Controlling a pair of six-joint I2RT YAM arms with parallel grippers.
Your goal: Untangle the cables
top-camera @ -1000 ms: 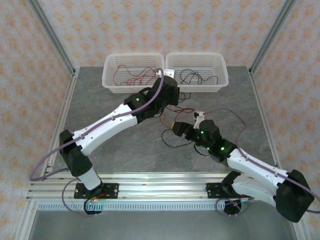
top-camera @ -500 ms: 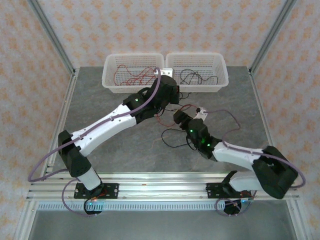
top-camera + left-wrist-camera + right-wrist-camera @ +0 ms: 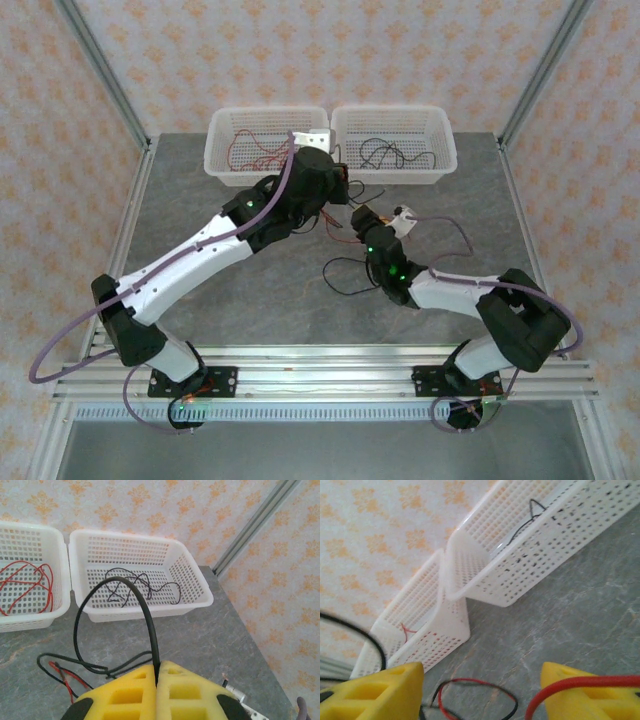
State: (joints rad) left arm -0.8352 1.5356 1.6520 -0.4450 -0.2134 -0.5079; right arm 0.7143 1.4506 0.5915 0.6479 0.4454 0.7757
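Left hand (image 3: 157, 672) pads together; right hand (image 3: 481, 680) pads apart; left arm (image 3: 200, 250) stretched forward; right arm (image 3: 450, 290) folded.

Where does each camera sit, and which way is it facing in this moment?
Top external: above and behind the bases, looking down at the table; left arm and right arm show.
Left wrist: faces the far edge, the black-cable basket and red-cable basket; left gripper at the bottom, shut on a black cable.
Right wrist: low and tilted, facing the far edge; right gripper open, a red cable across one finger.
Shared: all three take in both baskets.
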